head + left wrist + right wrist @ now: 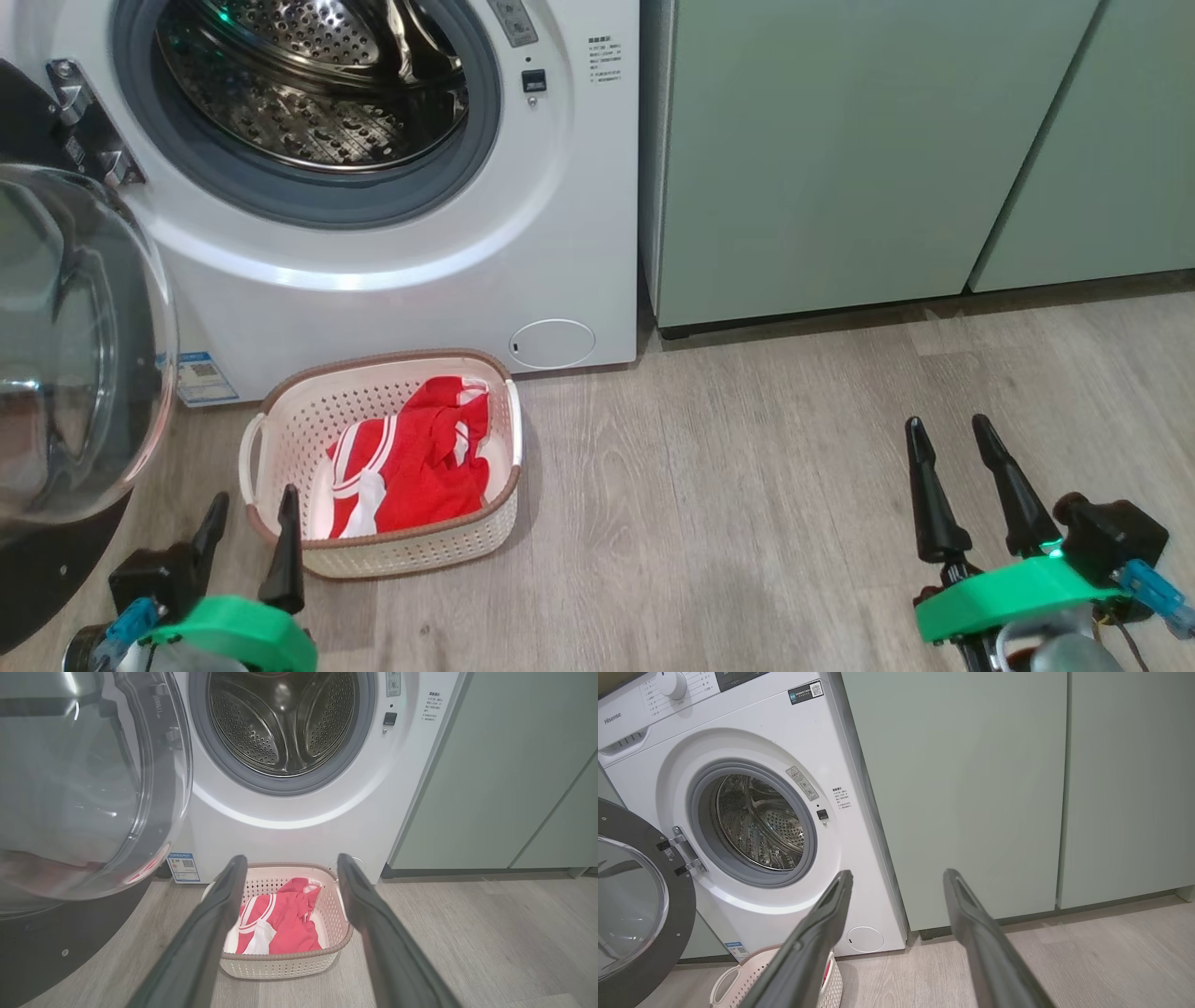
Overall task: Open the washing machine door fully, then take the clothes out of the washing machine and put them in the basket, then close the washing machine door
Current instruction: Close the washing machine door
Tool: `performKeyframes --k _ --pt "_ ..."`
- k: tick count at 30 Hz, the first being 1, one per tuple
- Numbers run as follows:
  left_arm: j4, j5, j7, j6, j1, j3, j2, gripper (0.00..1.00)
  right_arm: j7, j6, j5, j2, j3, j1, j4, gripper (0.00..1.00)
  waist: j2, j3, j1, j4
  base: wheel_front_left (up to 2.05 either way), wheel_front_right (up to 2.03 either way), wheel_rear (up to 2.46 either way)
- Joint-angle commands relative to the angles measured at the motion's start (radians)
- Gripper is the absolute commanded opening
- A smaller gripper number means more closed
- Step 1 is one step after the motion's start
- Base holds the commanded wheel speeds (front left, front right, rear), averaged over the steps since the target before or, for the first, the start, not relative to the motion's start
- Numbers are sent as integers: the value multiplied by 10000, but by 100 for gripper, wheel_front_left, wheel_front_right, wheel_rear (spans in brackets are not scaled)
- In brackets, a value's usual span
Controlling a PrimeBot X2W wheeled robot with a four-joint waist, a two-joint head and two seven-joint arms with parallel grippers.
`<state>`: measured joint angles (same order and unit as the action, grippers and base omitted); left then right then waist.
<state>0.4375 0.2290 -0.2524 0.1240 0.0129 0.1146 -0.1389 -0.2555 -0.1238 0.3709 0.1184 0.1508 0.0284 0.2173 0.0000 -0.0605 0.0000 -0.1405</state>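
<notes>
Red on cream
Red clothes [420, 467] with white stripes in the cream, brown-rimmed basket [420, 551] before the white washer [373, 308]; pale green cabinets [840, 159] beside it.

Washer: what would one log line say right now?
door open; drum looks empty; clothes in basket; both jaws open, empty; next: close door

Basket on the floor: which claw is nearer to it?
Left. The left claw, open, is at the basket's near-left corner, overlapping its rim in the head view. The right claw, also open, is far off to the basket's right, over the floor.
</notes>
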Motion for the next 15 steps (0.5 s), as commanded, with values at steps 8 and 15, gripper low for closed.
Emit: performKeyframes --k 8,15 --pt "-389 -292 -93 -84 545 332 -68 100 -63 -69 -5 -45 155 210 -300 100 0 -51 0 337 0 0 0" --pt "-406 -285 -93 -149 573 373 3 100 -63 -69 15 -107 175 169 -316 100 0 -95 0 958 0 0 0"
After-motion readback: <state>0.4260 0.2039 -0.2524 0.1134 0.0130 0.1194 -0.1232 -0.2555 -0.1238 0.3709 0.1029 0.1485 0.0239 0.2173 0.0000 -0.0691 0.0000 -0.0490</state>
